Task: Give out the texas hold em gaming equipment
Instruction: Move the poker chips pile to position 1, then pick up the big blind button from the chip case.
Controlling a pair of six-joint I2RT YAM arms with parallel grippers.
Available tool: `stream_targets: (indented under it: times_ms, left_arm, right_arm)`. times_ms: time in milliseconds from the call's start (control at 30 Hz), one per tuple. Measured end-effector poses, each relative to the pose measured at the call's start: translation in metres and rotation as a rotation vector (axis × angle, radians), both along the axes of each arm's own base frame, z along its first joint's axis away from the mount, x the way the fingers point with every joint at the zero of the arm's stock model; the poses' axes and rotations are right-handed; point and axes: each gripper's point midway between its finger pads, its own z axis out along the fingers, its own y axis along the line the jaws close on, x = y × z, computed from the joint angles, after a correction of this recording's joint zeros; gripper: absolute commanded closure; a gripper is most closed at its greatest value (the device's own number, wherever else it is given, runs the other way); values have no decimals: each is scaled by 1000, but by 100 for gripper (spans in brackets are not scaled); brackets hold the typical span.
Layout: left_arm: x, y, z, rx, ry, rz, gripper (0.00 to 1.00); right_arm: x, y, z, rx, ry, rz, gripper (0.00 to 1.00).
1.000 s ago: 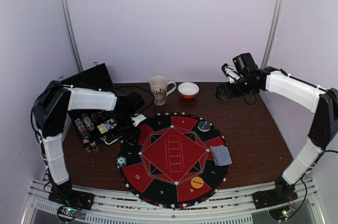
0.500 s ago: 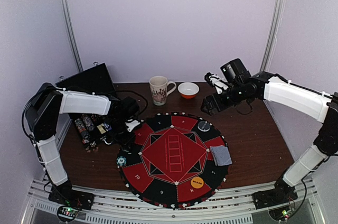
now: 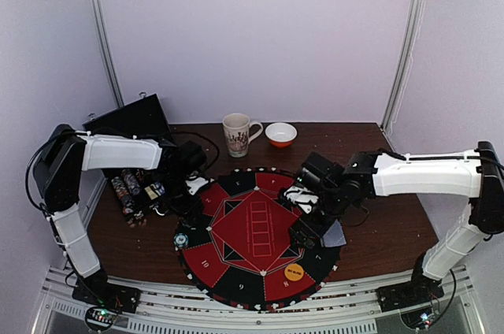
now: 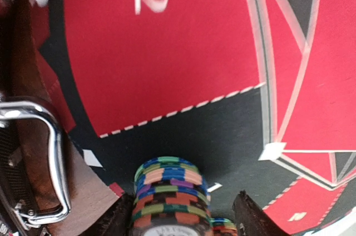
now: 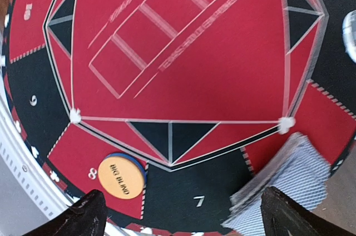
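A tall stack of striped poker chips (image 4: 168, 194) stands on the black band of the mat (image 4: 167, 52) below the segment marked 2. My left gripper (image 4: 183, 216) is open around it, with a gap showing on the right side. In the top view this gripper (image 3: 191, 190) is at the mat's left rim. My right gripper (image 5: 181, 214) hangs open above segment 7. The orange "big blind" disc (image 5: 120, 176) lies to its left and the grey-blue deck of cards (image 5: 289, 183) to its right. The top view shows that gripper (image 3: 305, 228) beside the deck (image 3: 333, 233).
A small chip stack (image 3: 181, 239) sits at the mat's left edge and the orange disc (image 3: 294, 272) near its front. The open black case (image 3: 138, 188) with rows of chips stands left of the mat, its metal handle (image 4: 39, 158) close to my left fingers. A mug (image 3: 239, 134) and bowl (image 3: 281, 134) stand behind.
The right arm has swung from the back right down over the mat's right side. The left jaws have widened around the chip stack.
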Motion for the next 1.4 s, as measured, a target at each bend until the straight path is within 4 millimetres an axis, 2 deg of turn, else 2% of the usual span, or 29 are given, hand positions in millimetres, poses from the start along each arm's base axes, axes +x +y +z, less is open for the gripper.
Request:
stream_targets:
  times_ms: [200,433,500,733,933,1300,1400]
  left_arm:
    - [13,-14,24,-62,-59,-5,30]
    - [19,-20,33,-87,-82,-10,28]
    - [22,-22,37,-94,-92,-11,28]
    - [26,-26,44,-108,-111,-17,28]
    - [26,-26,44,-107,-112,-18,28]
    - [25,-24,48,-107,-117,-26,28]
    - [25,-24,50,-110,-122,-28,28]
  right_arm:
    - [-43,15,-24,-64,49,64,1]
    - [-71,22,-56,-165,69,105,11]
    - [-73,21,-62,-183,76,105,16]
    - [-73,21,-76,-216,86,91,45]
    - [-73,23,-74,-211,81,88,60]
    - [-71,22,-70,-226,72,87,73]
    - [-70,23,-66,-227,72,86,74]
